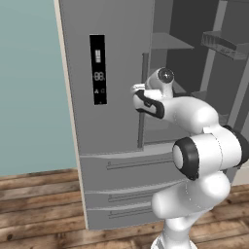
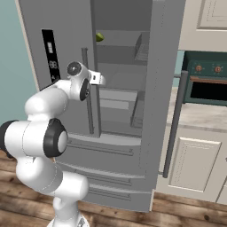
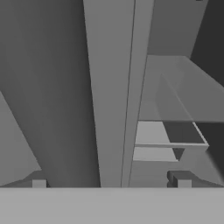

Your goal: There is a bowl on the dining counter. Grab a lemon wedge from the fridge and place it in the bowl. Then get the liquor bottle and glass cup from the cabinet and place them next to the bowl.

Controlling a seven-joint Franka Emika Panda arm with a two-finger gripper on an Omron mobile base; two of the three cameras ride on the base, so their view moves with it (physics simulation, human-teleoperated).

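Note:
The grey fridge (image 1: 116, 48) (image 2: 35, 26) stands in front of me with its left door shut and its right door (image 2: 164, 66) swung wide open. On an upper shelf inside lies the small yellow-green lemon wedge (image 2: 99, 37). My gripper (image 2: 103, 80) (image 1: 136, 90) (image 3: 111, 183) is open and holds nothing. It hovers at the inner edge of the left door, level with that door's vertical bar handle (image 2: 86, 88) (image 1: 143, 97). In the hand view the door edge (image 3: 116, 87) runs straight up between my fingertips (image 3: 183, 183), with the fridge shelves (image 3: 168, 138) to its right. The lemon sits higher than the gripper.
Wire door bins (image 1: 223, 44) hang on the open door. Right of the fridge are a dark green oven (image 2: 206, 84), a beige countertop (image 2: 199, 115) and cream lower cabinets (image 2: 195, 164). Fridge drawers (image 1: 126, 165) lie below my hand, above a wooden floor (image 1: 39, 204).

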